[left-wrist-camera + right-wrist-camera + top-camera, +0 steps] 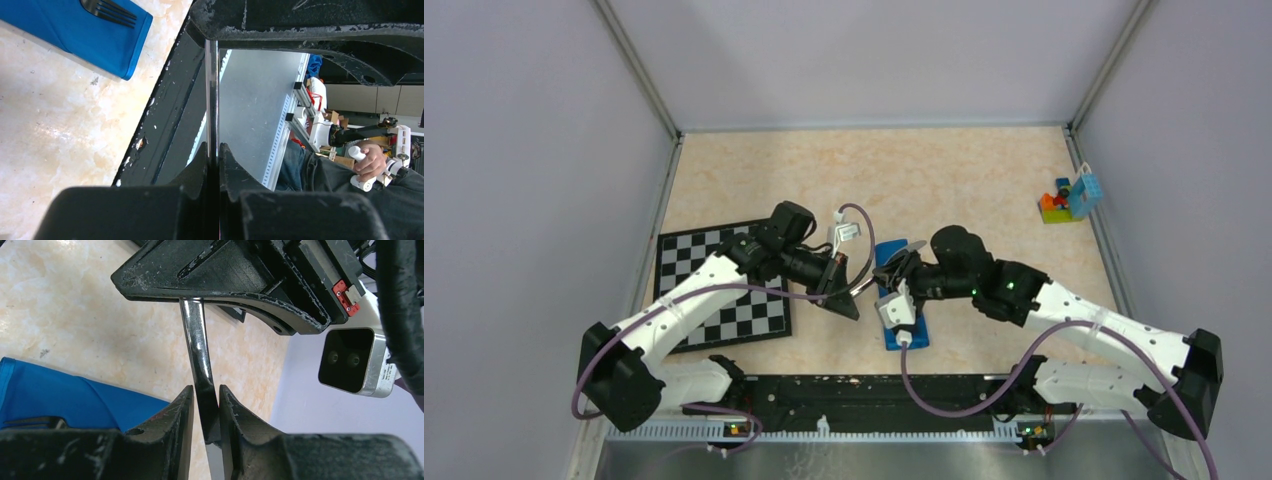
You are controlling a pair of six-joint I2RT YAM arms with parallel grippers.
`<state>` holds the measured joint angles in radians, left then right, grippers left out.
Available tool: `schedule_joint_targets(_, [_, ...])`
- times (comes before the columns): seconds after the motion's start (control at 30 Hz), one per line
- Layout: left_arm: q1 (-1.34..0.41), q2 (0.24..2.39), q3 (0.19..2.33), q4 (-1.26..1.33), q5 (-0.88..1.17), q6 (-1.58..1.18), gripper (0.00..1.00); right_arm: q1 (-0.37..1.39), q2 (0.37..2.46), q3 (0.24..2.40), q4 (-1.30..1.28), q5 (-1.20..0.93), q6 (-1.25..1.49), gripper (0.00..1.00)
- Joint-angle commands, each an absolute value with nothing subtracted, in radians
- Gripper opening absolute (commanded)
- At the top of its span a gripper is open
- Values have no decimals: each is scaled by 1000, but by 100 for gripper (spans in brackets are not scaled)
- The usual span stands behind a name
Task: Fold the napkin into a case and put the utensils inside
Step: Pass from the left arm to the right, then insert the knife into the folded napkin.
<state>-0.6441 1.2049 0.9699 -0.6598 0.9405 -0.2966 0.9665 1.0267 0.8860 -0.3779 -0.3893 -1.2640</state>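
- Top external view: the case [902,325], a narrow blue pouch, lies in front of the arm bases. The chessboard [686,250] lies to its left, and the toy blocks [1067,200] are well apart at the far right.
- The left gripper [844,290] and right gripper [894,270] meet just above the case's left edge. The silver utensil [908,246] bridges them, so this is judged to be a hand-over.
- Left wrist view: the left gripper [218,150] is clenched on the silver utensil [212,100], seen edge-on. It holds one end clear of the table so the other arm can reach the shaft.
- The black fork [107,11] lies with its tines on the case [75,30], near one end. Whether its handle is tucked inside cannot be told.
- Right wrist view: the right gripper [206,392] has its jaws closing around the silver utensil [197,345], about to grasp the end opposite the left gripper [192,299].
- The case [75,400] lies just beside and below this gripper. A regrasp here likely lets the right arm point the utensil at the pouch opening.
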Motion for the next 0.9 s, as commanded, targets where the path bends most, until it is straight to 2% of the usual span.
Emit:
schedule_joint_targets(0.0, [-641, 1180, 980, -616, 989, -282, 0, 974, 1039, 911, -349, -398, -1261, 24])
schedule_joint_targets(0.13, [-642, 1190, 980, -615, 999, -282, 0, 976, 1047, 899, -330, -382, -1262, 20])
schedule_joint_targets(0.23, [-641, 1192, 982, -614, 1002, -287, 0, 983, 1054, 897, -325, -369, -1224, 0])
schedule_joint_targets(0.3, [-642, 1190, 982, -608, 998, -290, 7, 993, 1050, 881, -303, -344, -1125, 0])
schedule_joint_targets(0.37, [-640, 1183, 977, -587, 985, -298, 20, 1017, 1033, 848, -289, -299, -1021, 0])
schedule_joint_targets(0.43, [-632, 1179, 977, -577, 944, -302, 46, 1048, 1007, 800, -287, -239, -920, 0])
schedule_joint_targets(0.47, [-620, 1176, 982, -587, 917, -301, 54, 1062, 991, 775, -280, -204, -847, 0])
schedule_joint_targets(0.57, [-531, 1151, 976, -591, 878, -290, 69, 1084, 926, 713, -274, -117, -605, 0])
schedule_joint_targets(0.6, [-488, 1130, 963, -571, 866, -299, 81, 1090, 907, 698, -270, -83, -474, 0])
schedule_joint_targets(0.73, [-360, 1060, 876, -479, 699, -399, 85, 1092, 869, 695, -341, 99, -7, 0])
schedule_joint_targets(0.83, [-357, 984, 736, -288, 658, -574, 84, 1092, 892, 737, -512, 204, 416, 0])
schedule_joint_targets(0.87, [-360, 958, 664, -185, 686, -645, 80, 1092, 906, 747, -544, 182, 503, 0])
